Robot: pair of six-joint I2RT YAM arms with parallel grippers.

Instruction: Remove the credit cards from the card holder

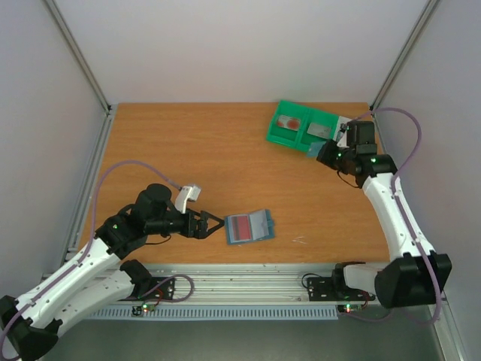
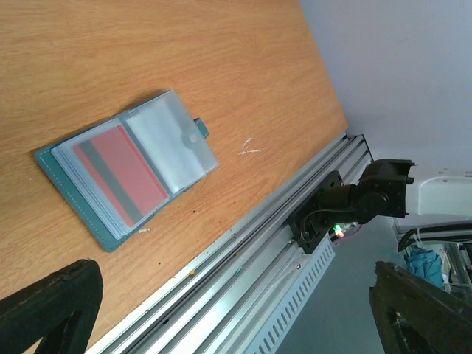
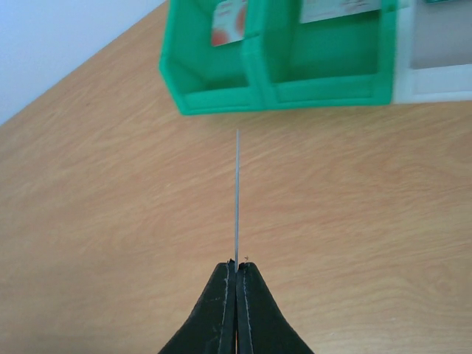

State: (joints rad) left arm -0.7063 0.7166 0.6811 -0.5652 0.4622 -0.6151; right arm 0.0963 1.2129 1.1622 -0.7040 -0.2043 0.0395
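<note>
The card holder (image 1: 260, 223) lies open on the table, its clear sleeves (image 2: 173, 144) facing up. A red credit card (image 2: 118, 169) with a grey stripe sits in its left sleeve (image 1: 239, 226). My left gripper (image 1: 212, 226) is just left of the holder, open and empty; in the left wrist view its fingers frame the bottom corners (image 2: 236, 317). At the far right, my right gripper (image 1: 322, 154) is shut on a thin teal card-like piece (image 3: 237, 192), seen edge-on and pointing at the green tray (image 3: 276, 92). Another credit card (image 1: 288, 121), pale with red circles, lies in that tray's left compartment (image 3: 230, 22).
The green two-compartment tray (image 1: 279, 137) stands at the back right, with a grey piece (image 1: 322, 130) in its right compartment. A white tray (image 3: 435, 74) adjoins it on the right. A metal rail (image 1: 248, 282) runs along the near table edge.
</note>
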